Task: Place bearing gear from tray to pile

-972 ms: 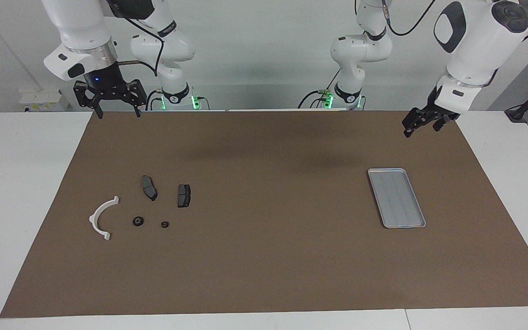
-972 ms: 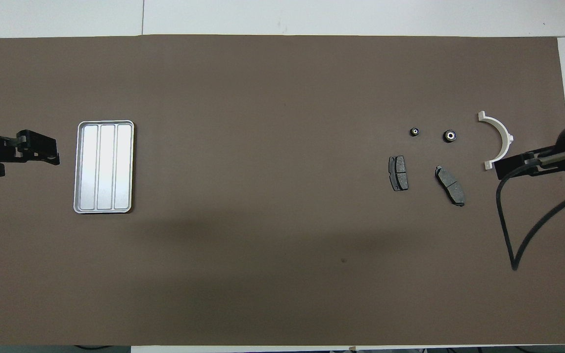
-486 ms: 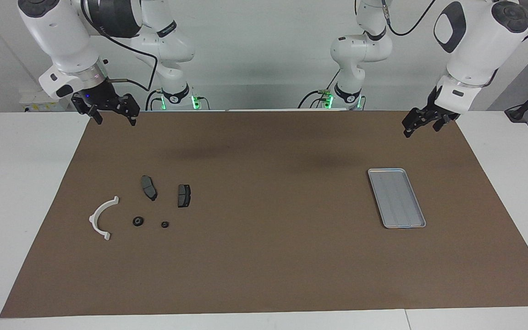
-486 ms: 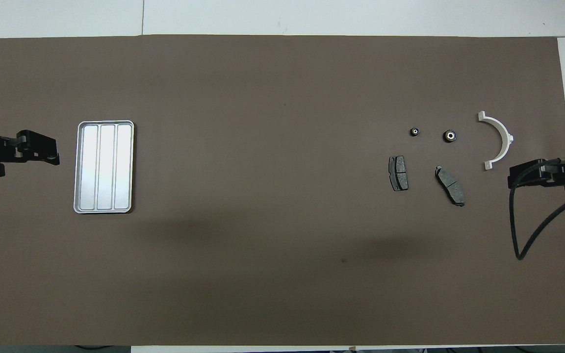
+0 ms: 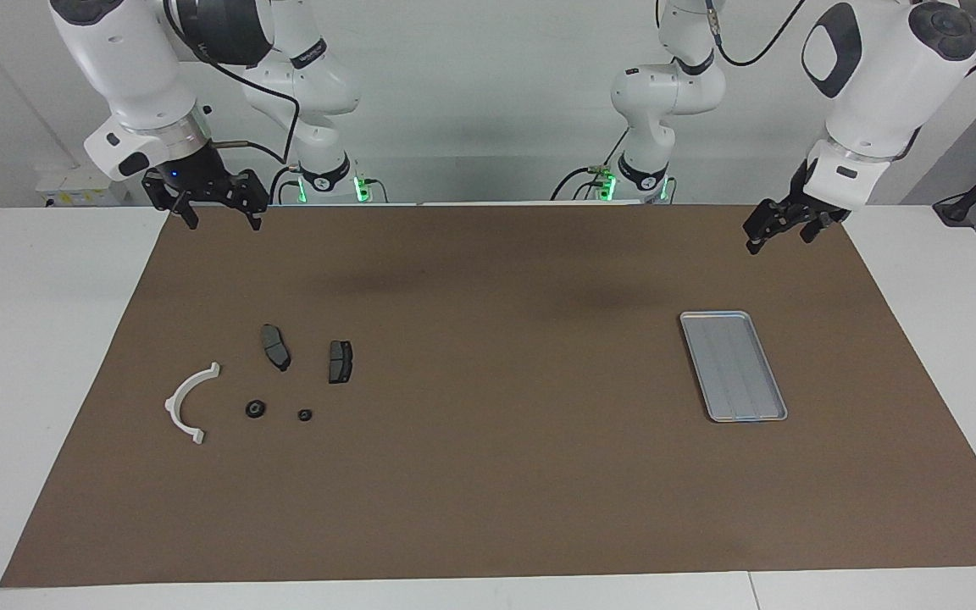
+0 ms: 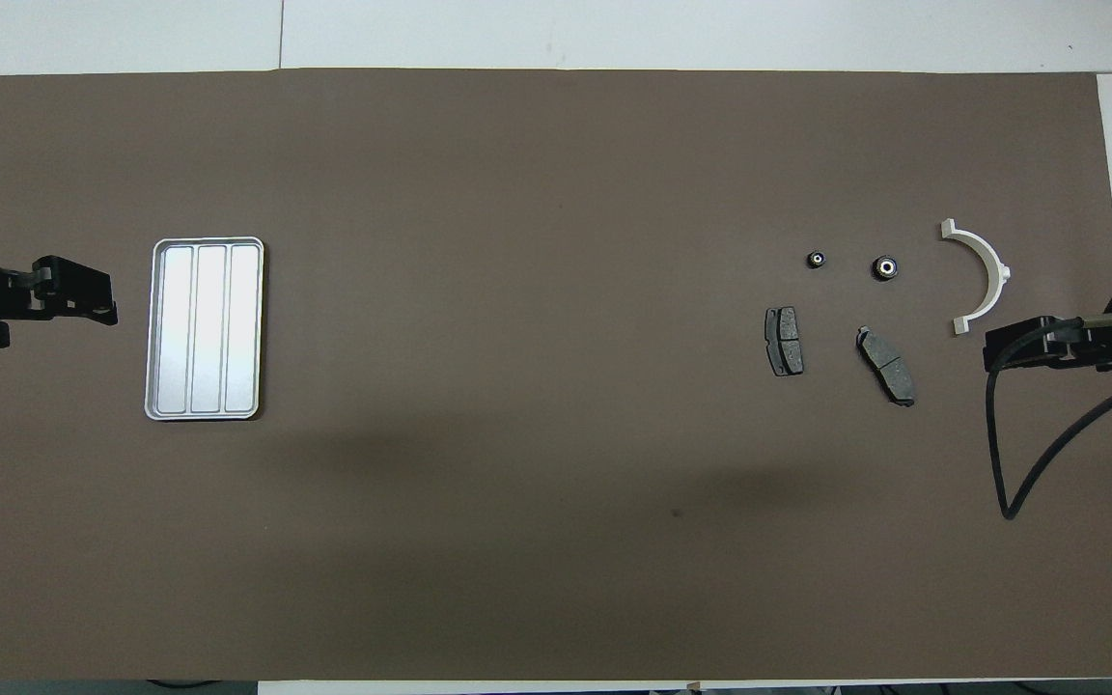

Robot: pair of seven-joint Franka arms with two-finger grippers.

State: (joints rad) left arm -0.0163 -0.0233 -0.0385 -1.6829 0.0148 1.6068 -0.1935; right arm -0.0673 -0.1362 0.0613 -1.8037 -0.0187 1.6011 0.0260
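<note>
The silver-grey tray (image 5: 733, 365) (image 6: 205, 328) lies on the brown mat toward the left arm's end, with nothing in it. Toward the right arm's end lies the pile: a white curved bracket (image 5: 185, 402) (image 6: 983, 273) and two dark pads (image 5: 275, 346) (image 5: 340, 361). Two small round black bearing gears (image 5: 256, 409) (image 5: 305, 415) (image 6: 885, 267) (image 6: 816, 259) rest on the mat beside them, farther from the robots than the pads. My right gripper (image 5: 223, 222) (image 6: 995, 349) hangs open and empty over the mat's end on its side. My left gripper (image 5: 778, 241) (image 6: 102, 307) waits open and empty, raised over the mat's end beside the tray.
The brown mat (image 5: 488, 474) covers most of the white table. A black cable (image 6: 1010, 463) loops down from the right arm's wrist. Both arm bases (image 5: 323, 182) (image 5: 640, 178) stand at the table's robot edge.
The right gripper has shifted a little above its end of the mat, first toward the table's end, then back. The left arm and all parts have stayed still.
</note>
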